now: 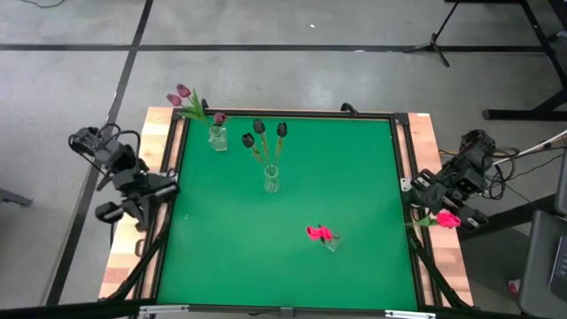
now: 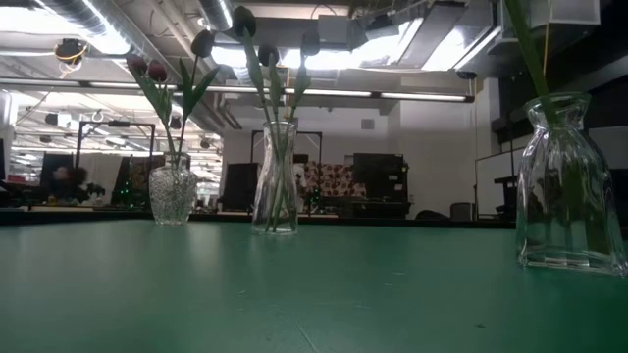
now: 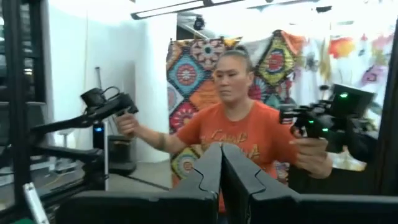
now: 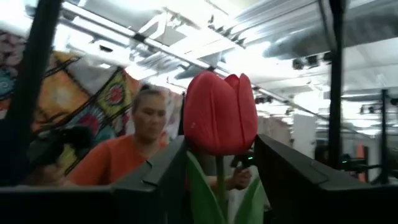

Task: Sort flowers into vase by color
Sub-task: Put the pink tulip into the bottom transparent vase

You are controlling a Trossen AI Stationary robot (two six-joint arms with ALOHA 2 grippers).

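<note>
A red tulip stands upright between the right gripper jaws, which are part open, just past the table's right edge. The left gripper, jaws pressed together, waits beside the table's left edge.

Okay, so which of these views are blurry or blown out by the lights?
Low view: ceiling lights glare, leaving the three vases dim against them. Left wrist view: bright backdrop, the person slightly soft. Right wrist view: pink-red tulip fairly sharp, the room behind blurred. High view: evenly lit, no glare on the green table.
</note>
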